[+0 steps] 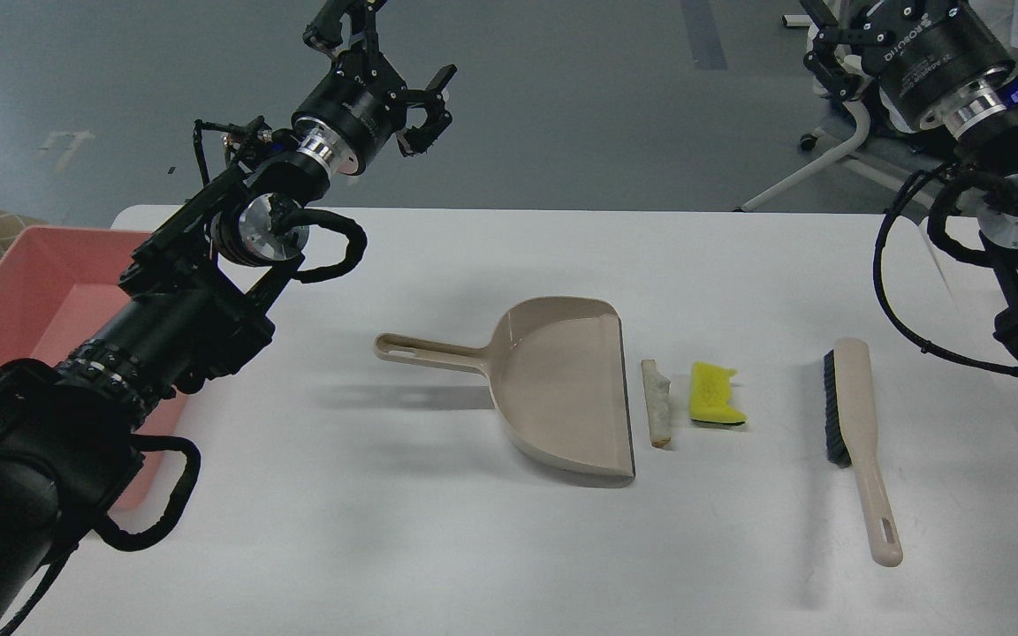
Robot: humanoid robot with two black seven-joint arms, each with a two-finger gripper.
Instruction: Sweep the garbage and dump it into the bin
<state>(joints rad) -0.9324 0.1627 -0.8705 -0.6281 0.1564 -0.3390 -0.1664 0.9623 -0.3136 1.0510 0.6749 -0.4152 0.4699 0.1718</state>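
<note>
Garbage consists of two scraps lying on the white surface: a pale beige crust-like wedge just beside the open lip of the dustpan, and a bright yellow sponge piece with a dark underside showing at its near edge, just to the right of the wedge and apart from it. Beige dustpan lies flat near the middle of the surface, handle pointing left, mouth facing the scraps. Beige brush with black bristles lies to the right of the sponge piece, well apart from it, handle toward the near edge. Pink bin sits at the left end of the surface, partly hidden by the left arm. Left pincer is raised above the far edge, fingers spread and holding nothing. Right pincer sits at the top right corner, cut off by the frame; its state cannot be told.
</note>
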